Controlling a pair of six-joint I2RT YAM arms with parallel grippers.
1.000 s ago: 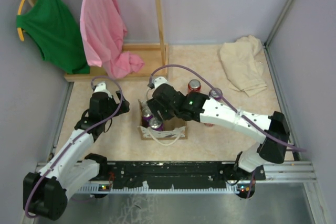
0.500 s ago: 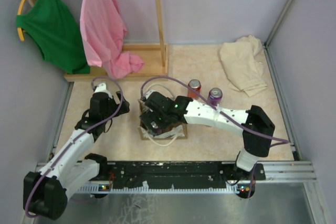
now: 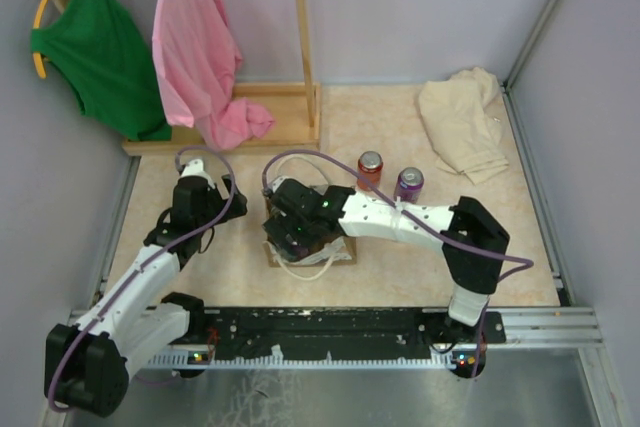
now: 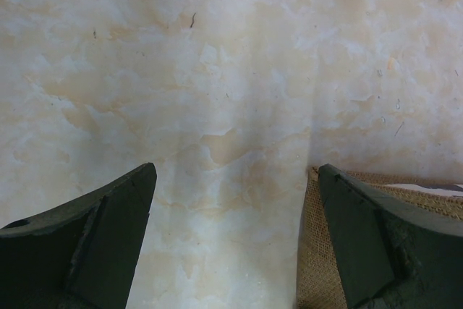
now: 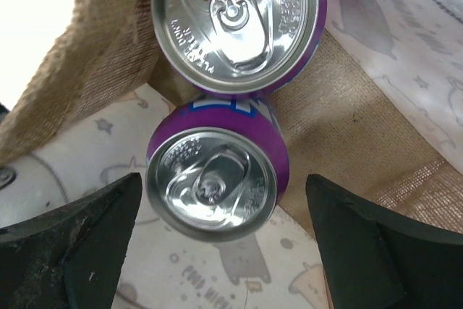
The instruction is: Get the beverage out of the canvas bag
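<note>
The tan canvas bag (image 3: 340, 247) stands mid-table, its white rope handle (image 3: 308, 269) hanging off the near side. My right gripper (image 3: 292, 229) hovers right over the bag's mouth and covers most of it. In the right wrist view the right gripper (image 5: 222, 184) is open, one finger on each side of an upright purple can (image 5: 213, 182) inside the bag (image 5: 362, 106). A second purple can (image 5: 239, 23) stands just behind the first. My left gripper (image 3: 192, 195) is open above bare tabletop, left of the bag. In the left wrist view the left gripper (image 4: 237, 171) holds nothing, and the bag's edge (image 4: 325, 251) shows at the right.
A red can (image 3: 370, 165) and a purple can (image 3: 409, 183) stand on the table right of the bag. A beige cloth (image 3: 462, 125) lies at the back right. A wooden rack (image 3: 250, 112) with a green and a pink shirt stands at the back left.
My right gripper has opened and moved toward the near left, down over the bag's mouth. It now hides the cans in the top view. The left arm has not moved.
</note>
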